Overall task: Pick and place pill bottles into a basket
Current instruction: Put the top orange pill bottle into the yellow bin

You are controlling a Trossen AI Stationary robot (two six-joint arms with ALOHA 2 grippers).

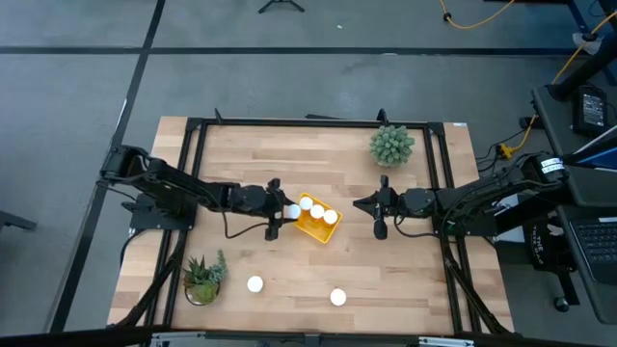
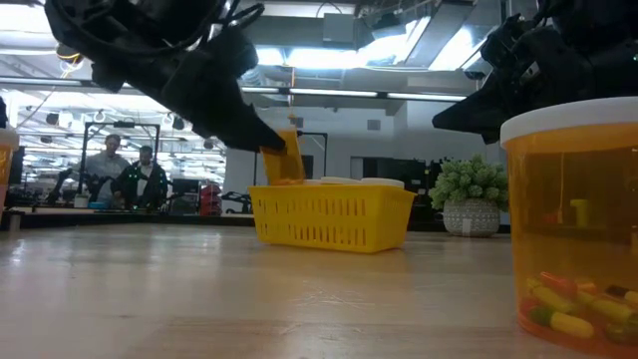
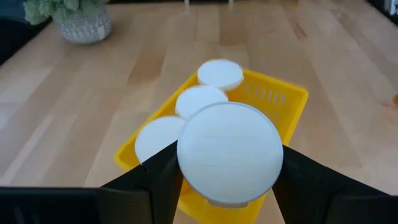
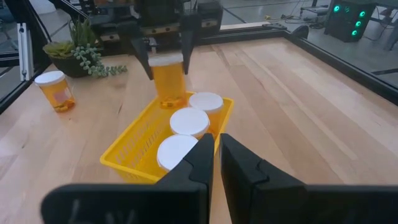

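No writing is readable. Left gripper [image 1: 277, 211] pinches a bottle [image 1: 290, 210] between its fingers, over the basket's [image 1: 307, 229] left edge. Right gripper [image 1: 378, 216] fingers pressed together.

Left arm reaching in from my left edge toward table centre, left gripper [image 1: 281, 211] clamped on pill bottle [image 3: 229, 153], fingers [image 3: 163, 174] pressed to either side of cap. Right arm extended from right edge, right gripper [image 1: 378, 204] near centre, fingers [image 4: 200, 163] nearly together, nothing between.
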